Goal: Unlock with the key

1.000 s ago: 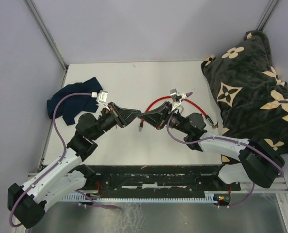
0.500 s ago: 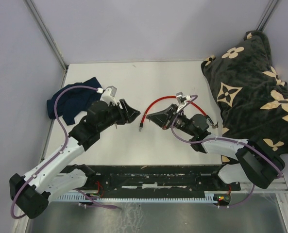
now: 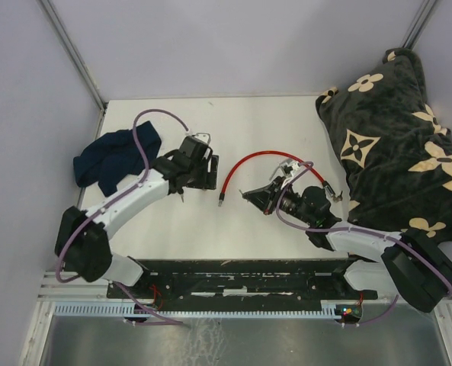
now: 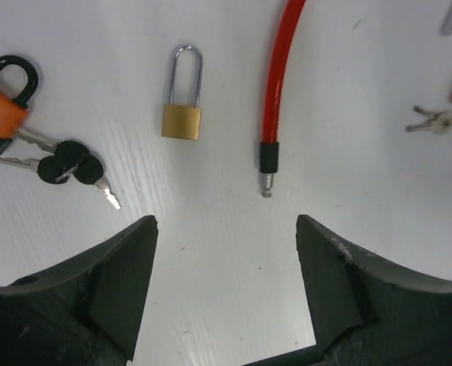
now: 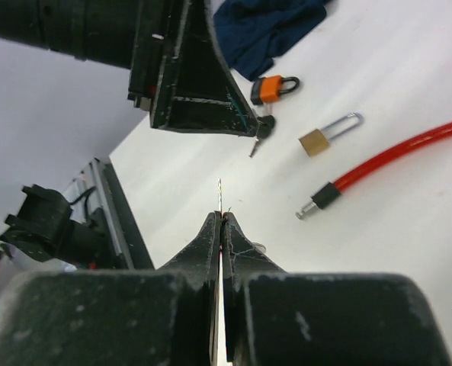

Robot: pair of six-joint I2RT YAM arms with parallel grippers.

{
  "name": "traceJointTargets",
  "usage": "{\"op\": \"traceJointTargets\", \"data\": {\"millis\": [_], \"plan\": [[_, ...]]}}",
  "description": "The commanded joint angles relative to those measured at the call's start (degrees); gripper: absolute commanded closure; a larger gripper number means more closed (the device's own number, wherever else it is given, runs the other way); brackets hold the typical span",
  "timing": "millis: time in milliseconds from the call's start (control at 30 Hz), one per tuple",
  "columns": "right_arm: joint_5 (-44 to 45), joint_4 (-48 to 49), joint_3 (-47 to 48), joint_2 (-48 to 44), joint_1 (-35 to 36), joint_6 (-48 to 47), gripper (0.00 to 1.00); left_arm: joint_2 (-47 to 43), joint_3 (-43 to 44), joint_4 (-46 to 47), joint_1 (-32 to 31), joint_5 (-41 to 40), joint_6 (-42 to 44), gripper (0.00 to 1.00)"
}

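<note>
My left gripper (image 3: 200,174) hangs over the white table (image 3: 286,114), just left of the red cable (image 3: 245,162); my right gripper (image 3: 250,196) points left under the cable's arc, fingers apparently pressed together; blue cloth (image 3: 104,160) far left; patterned blanket (image 3: 393,130) at right.

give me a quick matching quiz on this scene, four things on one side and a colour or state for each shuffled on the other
Things:
1. brass padlock
2. orange padlock
3. red cable
4. left gripper

Descriptions:
a. open, holding nothing
b. black shackle
c. black collar and metal tip at its end
d. long silver shackle

Pairs: 1-d, 2-b, 3-c, 4-a
</note>
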Motion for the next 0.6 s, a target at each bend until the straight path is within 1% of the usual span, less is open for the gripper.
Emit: {"op": "traceJointTargets", "data": {"millis": [0, 167, 267, 333, 433, 567], "plan": [[3.68, -3.17, -2.05, -3.54, -0.51, -6.40, 0.98, 8.73, 7.17, -6.10, 0.75, -4.12, 8.23, 0.20], [6.00, -7.19, -3.34, -6.73, -0.79, -9.85, 0.98, 20.37, 15.10, -10.02, 3.67, -3.28, 11.72, 0.21], [7.49, -7.16, -4.08, -6.85, -0.80, -10.24, 0.98, 25.77, 18.91, -11.90, 5.41, 0.26, 13.27, 0.24], [8.13, -7.12, -4.19, -6.22, -0.80, -10.24, 0.98, 29.29, 21.25, -13.21, 5.98, 1.24, 14.34, 0.26], [8.17, -6.66, -4.01, -5.00, -0.85, -9.74, 0.98, 33.75, 24.12, -15.22, 6.67, 2.43, 15.42, 0.29], [7.88, -6.58, -3.76, -4.26, -0.88, -9.55, 0.98, 37.23, 26.18, -15.63, 7.02, 3.89, 16.46, 0.30]]}}
